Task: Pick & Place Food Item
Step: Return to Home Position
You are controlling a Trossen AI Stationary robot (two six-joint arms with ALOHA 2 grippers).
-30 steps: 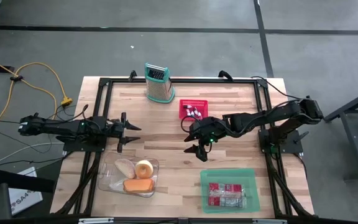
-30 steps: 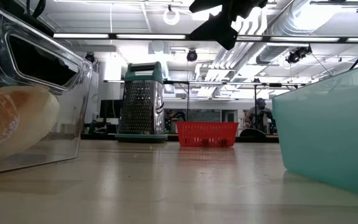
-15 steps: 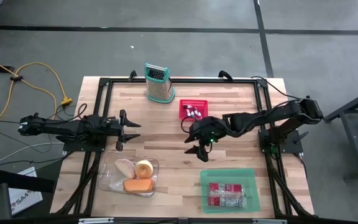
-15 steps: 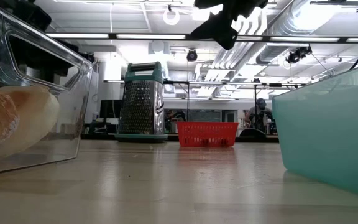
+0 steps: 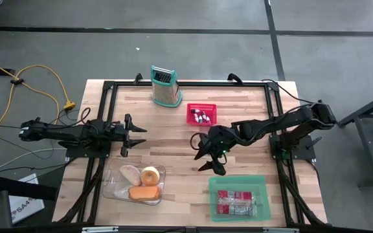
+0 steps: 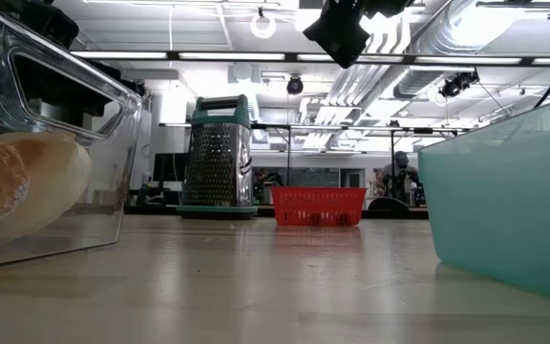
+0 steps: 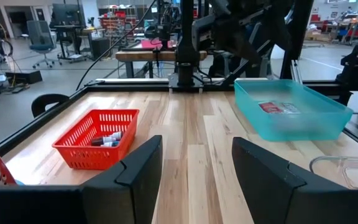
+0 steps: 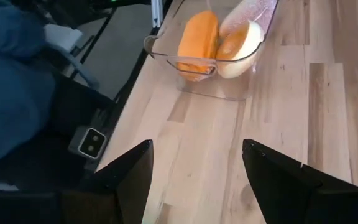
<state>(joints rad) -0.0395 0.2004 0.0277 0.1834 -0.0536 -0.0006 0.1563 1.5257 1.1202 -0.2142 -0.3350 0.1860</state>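
Note:
A clear container (image 5: 117,188) at the table's near left holds a pale bread roll (image 5: 130,173), a round bun (image 5: 150,175) and an orange food item (image 5: 144,193); the right wrist view shows the orange item (image 8: 197,38) and bun (image 8: 238,40) inside it. My right gripper (image 5: 206,158) hangs open above the table's middle, tipped down toward that container (image 8: 166,59) and touching nothing. My left gripper (image 5: 136,137) waits open and level at the left edge, fingers (image 7: 138,174) empty. A teal bin (image 5: 259,183) holding red packets stands at the near right.
A metal grater (image 5: 164,85) stands at the far edge, with a red basket (image 5: 201,114) of small bottles near it. The black frame rails (image 5: 186,83) run round the table. Bare wood lies between the clear container and the teal bin (image 7: 288,115).
My right gripper has rolled at the wrist and shifted slightly toward the table's near edge, staying open and high above the table. My left gripper has tipped up a little to level.

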